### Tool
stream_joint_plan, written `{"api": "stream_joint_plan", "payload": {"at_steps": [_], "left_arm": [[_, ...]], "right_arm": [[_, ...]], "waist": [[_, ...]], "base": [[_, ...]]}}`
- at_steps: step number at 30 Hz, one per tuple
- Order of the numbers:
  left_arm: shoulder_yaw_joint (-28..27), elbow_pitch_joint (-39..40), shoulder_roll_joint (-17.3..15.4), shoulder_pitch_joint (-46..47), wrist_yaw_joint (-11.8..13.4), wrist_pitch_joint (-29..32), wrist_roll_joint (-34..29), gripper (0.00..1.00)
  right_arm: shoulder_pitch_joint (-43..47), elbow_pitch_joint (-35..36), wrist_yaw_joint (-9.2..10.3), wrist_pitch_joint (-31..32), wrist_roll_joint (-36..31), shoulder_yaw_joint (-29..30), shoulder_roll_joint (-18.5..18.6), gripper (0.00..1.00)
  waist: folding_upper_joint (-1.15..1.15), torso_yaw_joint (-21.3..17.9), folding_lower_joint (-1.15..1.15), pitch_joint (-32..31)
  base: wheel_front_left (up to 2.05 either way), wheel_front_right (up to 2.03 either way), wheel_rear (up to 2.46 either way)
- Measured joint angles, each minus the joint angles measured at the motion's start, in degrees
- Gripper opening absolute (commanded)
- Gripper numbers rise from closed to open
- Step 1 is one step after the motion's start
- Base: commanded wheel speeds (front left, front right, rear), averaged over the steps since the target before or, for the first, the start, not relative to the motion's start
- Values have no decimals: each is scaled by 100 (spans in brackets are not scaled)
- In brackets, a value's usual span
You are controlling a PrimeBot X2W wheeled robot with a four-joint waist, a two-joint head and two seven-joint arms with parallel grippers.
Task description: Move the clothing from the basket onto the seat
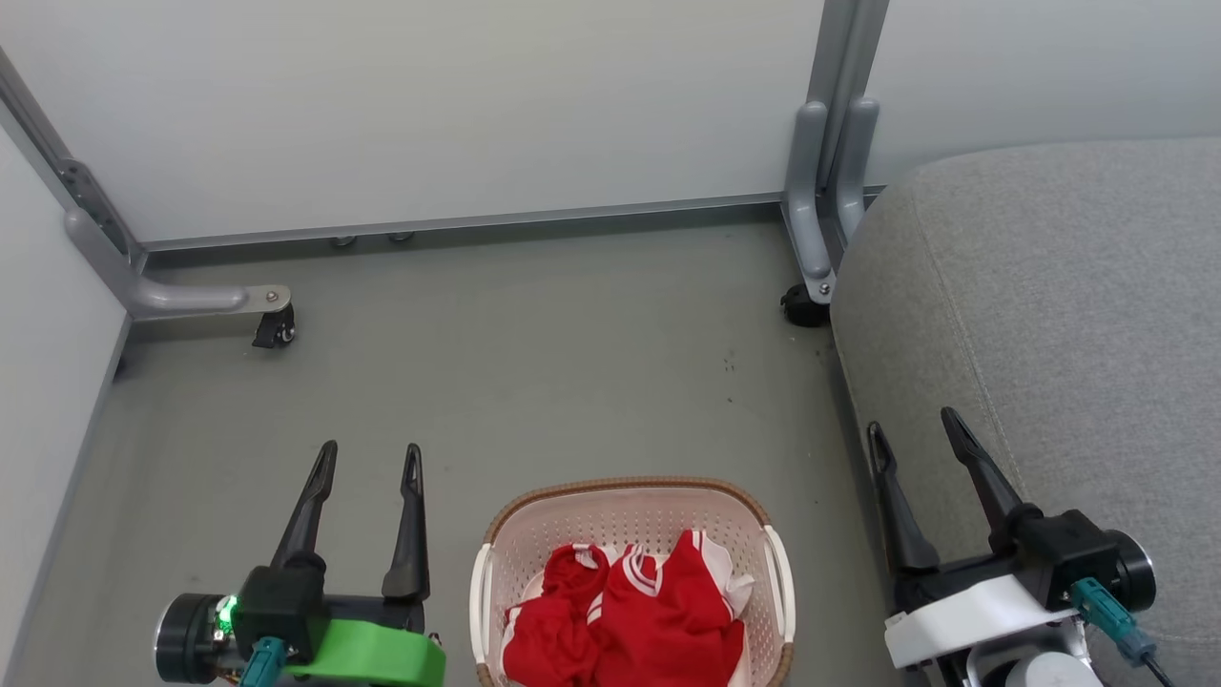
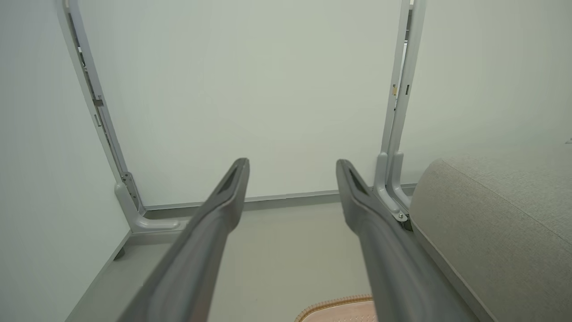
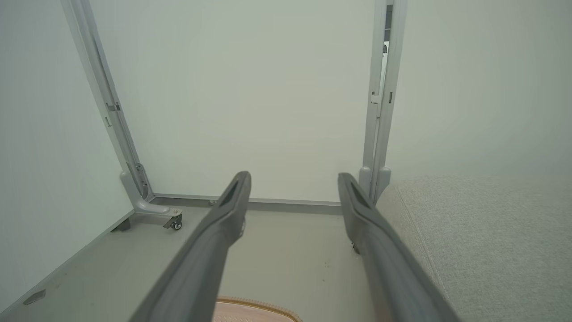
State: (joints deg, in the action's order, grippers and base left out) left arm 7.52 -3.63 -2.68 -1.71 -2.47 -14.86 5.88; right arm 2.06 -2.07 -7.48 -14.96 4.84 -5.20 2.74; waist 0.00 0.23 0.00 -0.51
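Head view, basket: the basket [image 1: 625,489] stands on the floor [image 1: 534,363] at 6 o'clock, between the two arms. Its near end is cut off by the picture's edge.
Head view, clothing: the clothing [image 1: 630,611] lies bunched inside the basket, red with white stripes. I cannot tell where one piece ends and the other begins.
Head view, seat: the seat [image 1: 1049,305] takes up the 3 o'clock side, near the basket, with a strip of floor between them. No red fabric lies on the part in view.
Head view, left gripper: the left gripper [image 1: 370,447] hovers at 7 o'clock, beside the basket's left. Its fingers are apart, point toward 12 and hold nothing.
Head view, right gripper: the right gripper [image 1: 910,420] is at 4 o'clock, by the seat's near edge, with its fingers likewise apart and empty.
Left wrist view: the fingers are spread with only floor and wall between them. A sliver of the basket's brown rim shows at 6 o'clock and the seat at 4 o'clock.
Right wrist view: the fingers are spread and grip nothing. The basket rim shows at 6 o'clock and the seat's grey weave at 4 o'clock.
Done so far: nothing, by my reading, since all the clothing sits in the basket.
Left to do: everything. Each garment has to be gripped, lifted clear of the rim, carried toward 3 o'clock and released on the seat.
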Motion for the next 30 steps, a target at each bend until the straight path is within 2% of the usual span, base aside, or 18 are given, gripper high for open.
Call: {"api": "stream_joint_plan", "payload": {"at_steps": [16,24,30], "left_arm": [[34,-18,-1,34,-32,-29,-73,100],[220,-292,-3,532,-175,-29,-181,100],[509,-870,-5,1172,-357,-32,-238,100]], "right_arm": [[-83,57,-1,-9,-49,16,0,100],[-533,73,-1,-9,122,515,2,100],[-1015,160,-1,-9,55,932,4,100]], "waist": [[0,-43,0,307],[0,-98,0,815],[0,-176,0,1383]], "base": [[0,0,0],[0,0,0],[0,0,0]]}}
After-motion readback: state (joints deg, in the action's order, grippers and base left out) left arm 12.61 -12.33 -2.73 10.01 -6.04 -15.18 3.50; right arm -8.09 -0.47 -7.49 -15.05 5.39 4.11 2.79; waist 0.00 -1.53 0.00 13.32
